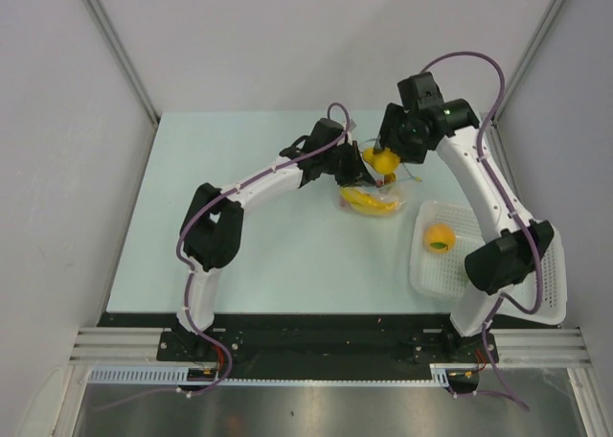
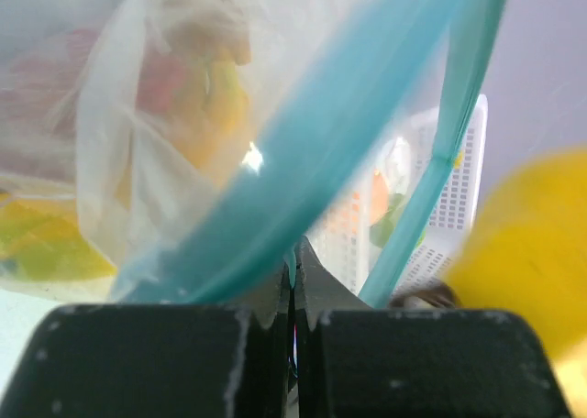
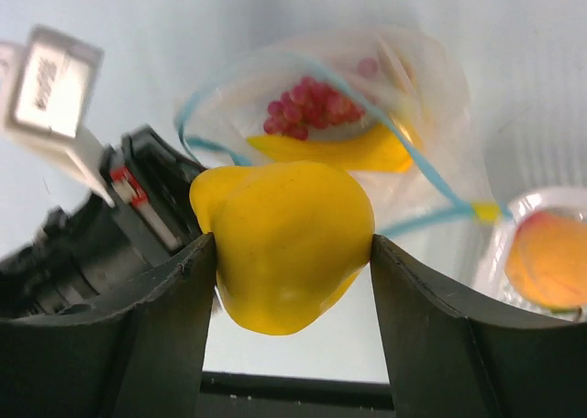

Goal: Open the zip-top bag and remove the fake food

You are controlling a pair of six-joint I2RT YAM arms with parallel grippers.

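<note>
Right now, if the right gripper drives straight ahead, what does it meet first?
The right gripper, holding the yellow pear, would probably first meet the open mouth of the zip-top bag, then the red berry cluster inside; depth is unclear.

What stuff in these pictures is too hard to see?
- Left wrist view: fruits inside the zip-top bag, smeared by blur and crinkly plastic.
- Left wrist view: yellow fruit, blurred, cut off by the right edge.
- Right wrist view: orange, cut off by the right edge.
- Top view: left gripper fingertips, too small and dark to tell.
</note>
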